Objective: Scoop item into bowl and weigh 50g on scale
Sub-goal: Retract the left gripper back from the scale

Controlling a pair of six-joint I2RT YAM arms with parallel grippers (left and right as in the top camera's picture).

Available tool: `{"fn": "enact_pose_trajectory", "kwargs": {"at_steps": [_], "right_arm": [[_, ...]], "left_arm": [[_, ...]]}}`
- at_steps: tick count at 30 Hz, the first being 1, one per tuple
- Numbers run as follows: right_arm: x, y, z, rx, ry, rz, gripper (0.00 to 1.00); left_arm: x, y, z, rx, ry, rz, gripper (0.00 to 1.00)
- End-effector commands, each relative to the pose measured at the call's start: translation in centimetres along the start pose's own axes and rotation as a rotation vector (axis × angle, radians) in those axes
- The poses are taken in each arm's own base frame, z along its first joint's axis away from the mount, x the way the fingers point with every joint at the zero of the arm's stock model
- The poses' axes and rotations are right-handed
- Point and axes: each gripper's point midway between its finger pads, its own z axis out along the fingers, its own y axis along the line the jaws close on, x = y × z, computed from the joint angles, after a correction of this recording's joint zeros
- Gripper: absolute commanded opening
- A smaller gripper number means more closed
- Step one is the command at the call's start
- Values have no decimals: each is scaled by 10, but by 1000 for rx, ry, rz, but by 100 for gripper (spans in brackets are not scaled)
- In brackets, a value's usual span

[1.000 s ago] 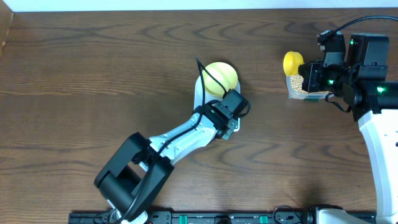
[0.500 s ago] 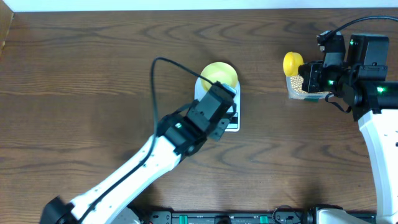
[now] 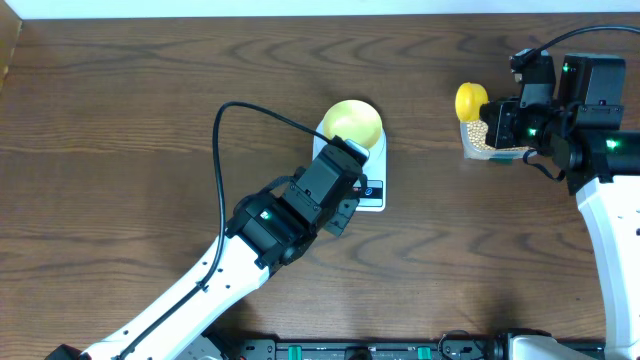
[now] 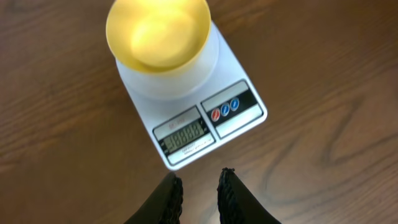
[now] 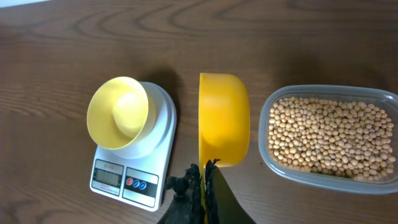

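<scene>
Beans (image 5: pixel 326 137) lie in the far-right tub (image 5: pixel 329 91). The right end effector (image 5: pixel 204 167) clamps the scoop (image 5: pixel 222 118) beside it, ready to dip. The empty bowl (image 4: pixel 158 31) sits on the scale (image 4: pixel 236 127), and the left end effector (image 4: pixel 199 183) is parted and empty.

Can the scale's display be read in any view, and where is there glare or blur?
Left wrist: display blurred, and its digits too faint to read; the bowl's inside is plainly yellow, not washed out. Right wrist: beans crisp, display too small. Overhead: the left arm covers part of the scale.
</scene>
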Motion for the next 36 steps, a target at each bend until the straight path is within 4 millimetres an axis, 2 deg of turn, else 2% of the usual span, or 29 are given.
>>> {"fn": "enact_pose_trajectory", "kwargs": {"at_steps": [1,2,4,8,9,10,36], "right_arm": [[-3,2,-3,-8,-6,-12,1],[-2,2,-3,-8,-4,-11,1],[-1,2,-3,-8,0,-1,1],[-1,2,-3,-8,0,9,1],[-1,2,-3,-7,0,9,1],[-1,2,-3,-7,0,9,1],[-1,1,-3,-2,3,9,1]], "left_arm": [[4,1,-1,-1,12,11,30],[4,1,-1,-1,12,11,38],[4,1,-1,-1,12,11,46],[11,2,-1,-5,42,16,50],[15,2,-1,-7,56,18,65],[18,3,-1,-8,69,20,93],[20,3,-1,-10,78,23,94]]}}
